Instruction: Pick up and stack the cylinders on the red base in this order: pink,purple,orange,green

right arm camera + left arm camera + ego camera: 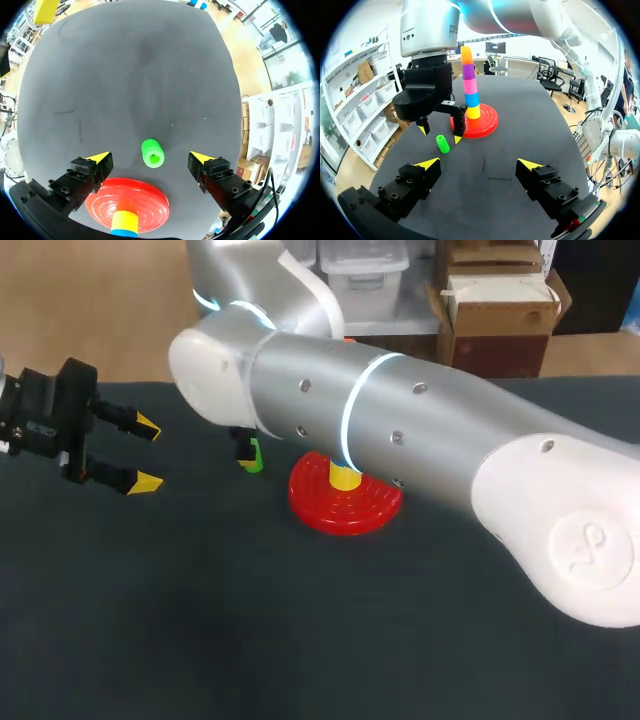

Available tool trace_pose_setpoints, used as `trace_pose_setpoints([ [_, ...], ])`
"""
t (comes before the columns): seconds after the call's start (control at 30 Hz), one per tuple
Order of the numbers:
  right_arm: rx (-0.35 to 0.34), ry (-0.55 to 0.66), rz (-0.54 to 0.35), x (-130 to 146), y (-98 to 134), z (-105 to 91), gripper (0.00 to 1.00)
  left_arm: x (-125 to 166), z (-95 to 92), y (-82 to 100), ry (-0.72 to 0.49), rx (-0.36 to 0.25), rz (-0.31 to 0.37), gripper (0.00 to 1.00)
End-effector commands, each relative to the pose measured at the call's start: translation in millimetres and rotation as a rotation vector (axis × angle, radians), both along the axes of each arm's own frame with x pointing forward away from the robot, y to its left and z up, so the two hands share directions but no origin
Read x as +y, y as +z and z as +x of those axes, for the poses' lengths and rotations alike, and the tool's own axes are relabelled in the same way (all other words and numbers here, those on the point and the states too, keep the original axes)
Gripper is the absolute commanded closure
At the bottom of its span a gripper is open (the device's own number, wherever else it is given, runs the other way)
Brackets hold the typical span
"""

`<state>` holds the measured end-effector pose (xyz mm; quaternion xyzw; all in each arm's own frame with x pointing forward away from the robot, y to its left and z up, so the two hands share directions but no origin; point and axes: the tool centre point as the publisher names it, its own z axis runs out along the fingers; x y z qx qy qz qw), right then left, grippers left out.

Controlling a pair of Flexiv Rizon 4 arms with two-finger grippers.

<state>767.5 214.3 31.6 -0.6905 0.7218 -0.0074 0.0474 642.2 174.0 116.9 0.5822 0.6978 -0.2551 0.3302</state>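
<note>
Right wrist view: green cylinder [152,153], axis vertical

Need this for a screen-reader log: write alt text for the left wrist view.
The right gripper hangs open over a green cylinder on the dark table, next to a red base bearing a stack of yellow, blue, pink, purple and orange, bottom to top. The left gripper, open and empty, frames the foreground.
</note>
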Motion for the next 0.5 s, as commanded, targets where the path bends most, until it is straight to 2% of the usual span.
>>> trace_pose_setpoints([
  [0.03, 0.152, 0.005, -0.021, 8.2, -2.4, 13.9, 0.00, 1.0, 0.5, -0.6, -0.003, -0.001, -0.002, 0.00],
  [0.23, 0.154, 0.002, -0.020, 7.4, -4.8, 15.8, 0.00, 1.0, 0.5, -0.6, -0.003, -0.001, -0.002, 0.00],
  [0.3, 0.155, 0.001, -0.019, 7.5, -5.6, 16.5, 0.05, 1.0, 0.5, -0.6, -0.003, -0.001, -0.002, 0.00],
  [0.33, 0.156, 0.000, -0.018, 7.6, -6.4, 17.4, 0.12, 1.0, 0.5, -0.6, -0.003, -0.001, -0.002, 0.00],
  [0.5, 0.161, -0.005, -0.015, 7.6, -8.5, 19.6, 0.21, 1.0, 0.5, -0.6, -0.003, -0.001, -0.002, 0.00],
])
